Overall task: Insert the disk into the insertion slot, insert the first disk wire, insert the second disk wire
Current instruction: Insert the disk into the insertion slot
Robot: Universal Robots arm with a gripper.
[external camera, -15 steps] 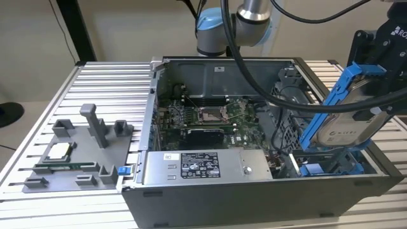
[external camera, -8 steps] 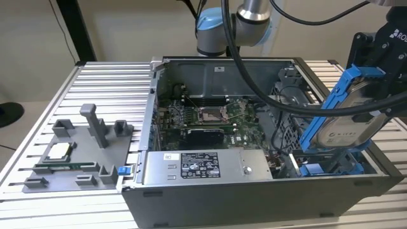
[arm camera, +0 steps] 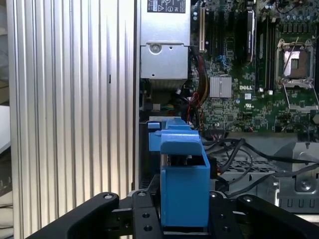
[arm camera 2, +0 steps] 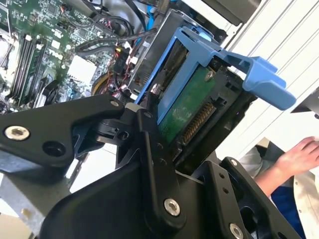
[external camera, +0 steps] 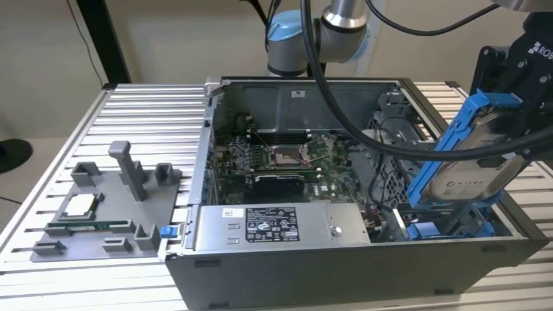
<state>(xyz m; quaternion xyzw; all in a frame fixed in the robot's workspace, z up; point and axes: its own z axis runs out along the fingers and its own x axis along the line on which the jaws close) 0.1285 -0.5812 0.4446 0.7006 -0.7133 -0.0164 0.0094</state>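
In the exterior view my gripper is at the upper right, shut on the disk, a silver drive with a white label in a bright blue frame. The disk hangs tilted over the open computer case. Its lower end reaches the insertion slot, a bay with blue rails at the case's near right corner. The second wrist view shows the disk's green underside and blue handle between my black fingers. In the first wrist view, the blue frame sits in the gripper. Black cables lie beside the bay; which are the disk wires I cannot tell.
A silver power-supply box lies along the case's near wall, with the motherboard behind it. A perforated cage stands beside the slot. A grey fixture with small parts sits on the ribbed table at the exterior view's left. A person's hand rests nearby.
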